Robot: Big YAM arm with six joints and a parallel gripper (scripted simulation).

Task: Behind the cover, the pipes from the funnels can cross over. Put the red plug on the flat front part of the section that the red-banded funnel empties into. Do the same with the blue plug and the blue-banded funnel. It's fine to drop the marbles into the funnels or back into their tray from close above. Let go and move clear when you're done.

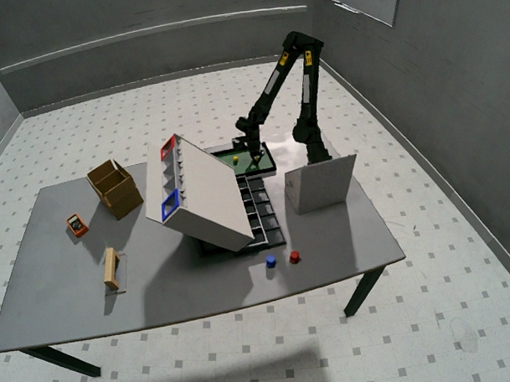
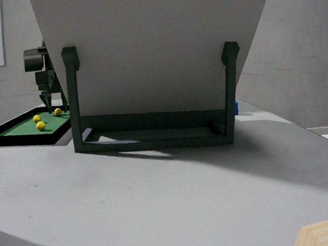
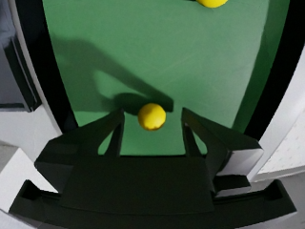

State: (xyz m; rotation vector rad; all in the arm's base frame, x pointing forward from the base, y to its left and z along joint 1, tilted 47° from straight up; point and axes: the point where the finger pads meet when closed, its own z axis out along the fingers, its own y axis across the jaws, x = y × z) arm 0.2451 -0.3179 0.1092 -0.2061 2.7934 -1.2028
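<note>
My gripper (image 1: 257, 157) (image 2: 58, 111) (image 3: 152, 113) is open, pointing down low over the green marble tray (image 1: 271, 158) (image 2: 26, 140) (image 3: 44, 48). A yellow marble (image 3: 152, 117) sits between the parted fingertips, not gripped. Another marble (image 1: 235, 159) (image 3: 213, 2) lies farther along the tray. The red plug (image 1: 294, 257) and blue plug (image 1: 271, 261) (image 2: 236, 108) stand on the table near its front edge. The red-banded funnel (image 1: 161, 154) and blue-banded funnel (image 1: 163, 212) are at opposite ends of the tilted cover's top (image 1: 211, 182). Dark sections (image 1: 271, 223) lie below it; the pipes are hidden.
A dark stand (image 2: 229, 105) supports the large cover. A grey panel (image 1: 320, 184) stands before the arm's base. An open cardboard box (image 1: 119, 196), an orange meter (image 1: 77, 225) and a wooden handle-shaped block (image 1: 110, 270) are on the far side of the cover from the arm.
</note>
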